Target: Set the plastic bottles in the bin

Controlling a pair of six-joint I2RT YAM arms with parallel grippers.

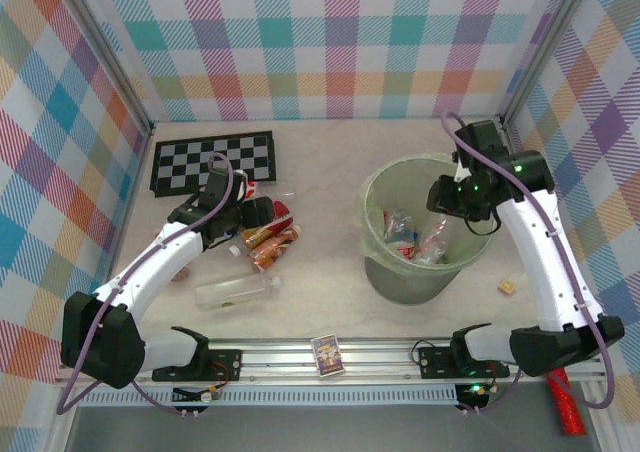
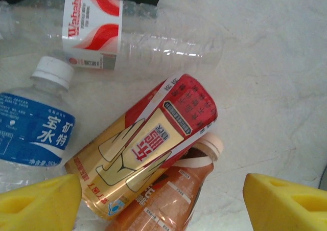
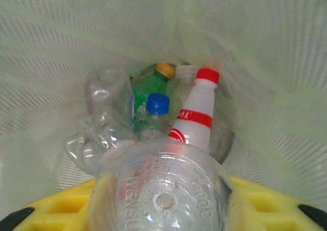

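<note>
Several plastic bottles and a drink can lie on the table at the left: a gold and red can across an orange-brown bottle, a clear one with a red-white label, and a blue-labelled one. My left gripper hangs open just above the gold and orange pair, one yellow finger on each side. Another clear bottle lies nearer the front. My right gripper is shut on a clear bottle, held base-up over the pale green bin. Inside lie a white red-capped bottle and a green one.
A chessboard lies at the back left behind the bottles. A small picture card box rests on the front rail. A small tan object sits right of the bin, and a red glittery stick lies at the front right.
</note>
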